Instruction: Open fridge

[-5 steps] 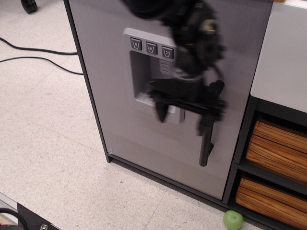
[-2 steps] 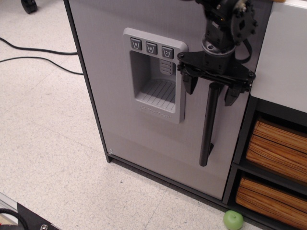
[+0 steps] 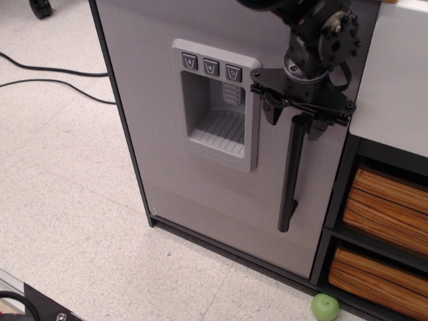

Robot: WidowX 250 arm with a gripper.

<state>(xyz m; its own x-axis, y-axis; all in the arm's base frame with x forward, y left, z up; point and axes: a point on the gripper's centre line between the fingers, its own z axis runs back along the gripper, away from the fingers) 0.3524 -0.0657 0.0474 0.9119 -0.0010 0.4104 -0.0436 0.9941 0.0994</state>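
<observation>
**Fingers narrowed around the handle's top**

Since the previous frame the gripper has drawn its two fingers closer in, one on each side of the top of the black bar handle. Whether they actually press the bar cannot be told; a little gap seems to remain. The fridge stands on the pale floor, its grey door flat against the dark frame, with the dispenser recess left of the handle. Just to its right sits the shelf unit with wooden-slat bins, and a green ball lies near its base.
</observation>
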